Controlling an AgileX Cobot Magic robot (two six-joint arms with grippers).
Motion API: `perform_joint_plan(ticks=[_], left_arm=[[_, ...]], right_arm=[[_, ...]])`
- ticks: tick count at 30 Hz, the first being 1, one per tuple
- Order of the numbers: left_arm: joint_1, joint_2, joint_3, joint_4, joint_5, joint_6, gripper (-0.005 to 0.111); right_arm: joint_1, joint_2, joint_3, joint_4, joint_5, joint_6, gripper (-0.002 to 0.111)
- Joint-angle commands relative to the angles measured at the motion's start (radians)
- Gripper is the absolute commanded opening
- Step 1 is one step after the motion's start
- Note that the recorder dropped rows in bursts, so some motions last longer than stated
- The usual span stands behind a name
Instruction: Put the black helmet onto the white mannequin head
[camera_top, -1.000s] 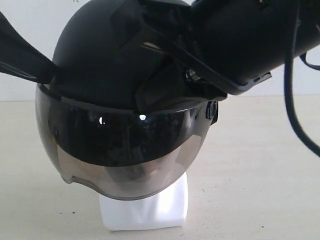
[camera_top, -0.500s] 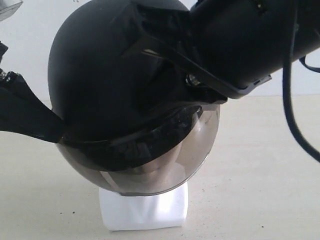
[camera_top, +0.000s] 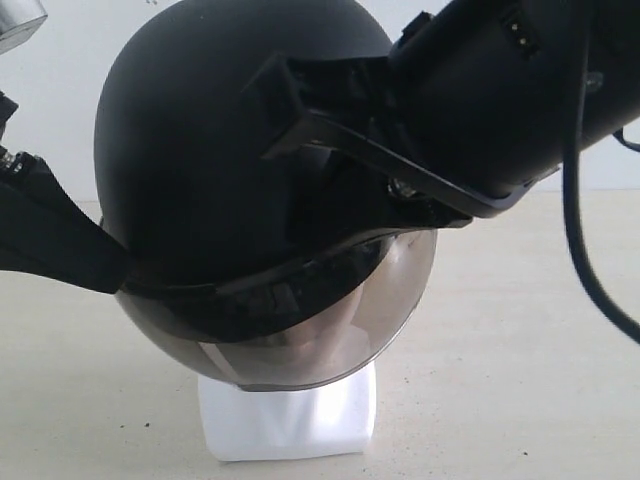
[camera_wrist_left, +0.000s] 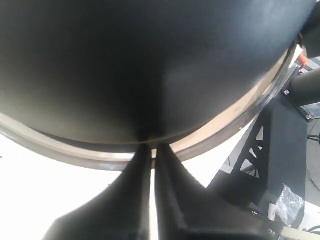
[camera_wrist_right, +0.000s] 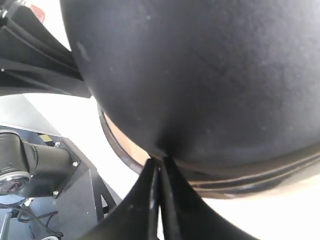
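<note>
While black helmet (camera_top: 220, 150) sits low over white mannequin head (camera_top: 290, 425) in middle of exterior frame, only block base and bit of face behind visor (camera_top: 390, 290) show. Helmet looks tilted, rim higher at right of frame. Left tool (camera_wrist_left: 152, 150) and right tool (camera_wrist_right: 161, 162): jaws nearly together, each pressing against helmet near rim. Judgement: placing almost done; remaining: level helmet, release, withdraw arms. Base stands on worktop (camera_top: 520, 330).

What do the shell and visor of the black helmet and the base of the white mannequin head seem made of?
Black helmet shell: probably hard plastic, matte, only dull highlights. Visor: tinted transparent plastic, glossy; the head shows through. White mannequin head base: smooth, white, material unclear.
</note>
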Motion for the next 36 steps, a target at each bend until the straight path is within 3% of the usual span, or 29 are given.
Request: perform_joint_plan(ticks=[1, 24, 32, 34, 36], left_arm=[[-0.008, 0.004, 0.009, -0.01, -0.01, -0.003, 0.004], [-0.012, 0.004, 0.052, 0.0, -0.01, 0.019, 0.004], [-0.01, -0.157, -0.058, 0.004, -0.01, 0.041, 0.004], [-0.01, -0.221, -0.072, 0.08, -0.029, 0.029, 0.004], [-0.01, -0.259, -0.072, 0.186, -0.136, -0.054, 0.004]], right_arm=[[0.0, 0.005, 0.007, -0.047, 0.011, 0.003, 0.0], [0.0, 0.014, 0.007, -0.103, 0.132, 0.01, 0.0], [-0.002, -0.108, 0.005, -0.196, 0.001, 0.123, 0.0], [-0.002, -0.152, 0.005, -0.277, -0.07, 0.174, 0.0], [-0.002, -0.17, 0.005, -0.369, -0.107, 0.228, 0.0]])
